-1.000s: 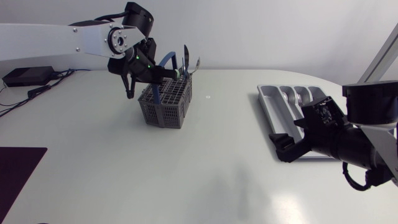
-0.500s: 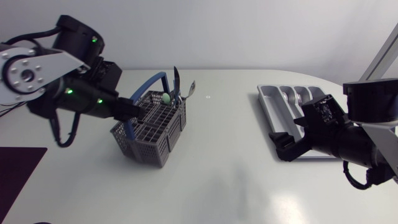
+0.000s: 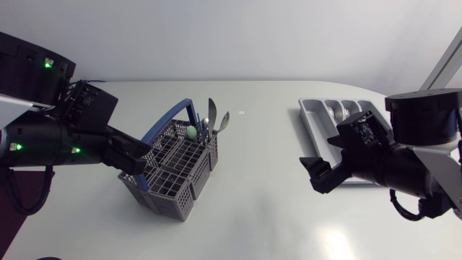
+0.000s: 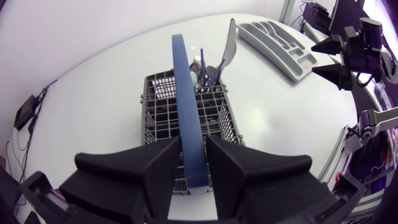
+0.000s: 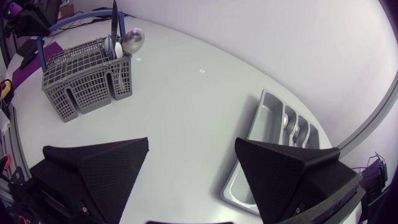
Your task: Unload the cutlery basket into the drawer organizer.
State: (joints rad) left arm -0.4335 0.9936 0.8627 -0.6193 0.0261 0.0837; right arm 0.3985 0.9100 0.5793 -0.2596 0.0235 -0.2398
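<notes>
Left claw (image 4: 193, 155) pinched the blue handle (image 4: 185, 93) of the basket (image 4: 163, 118) at the middle of the white counter (image 4: 93, 93), cutlery (image 4: 229, 43) upright in its far corner. Farther off lay the organizer (image 4: 273, 40), with the right claw (image 5: 193, 142) spread beside it.

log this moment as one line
left gripper: shut on handle | basket: cutlery inside | right gripper: open, empty, near organizer

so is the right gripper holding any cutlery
No, the right gripper is open, its fingers wide apart with only bare table showing between them.
</notes>
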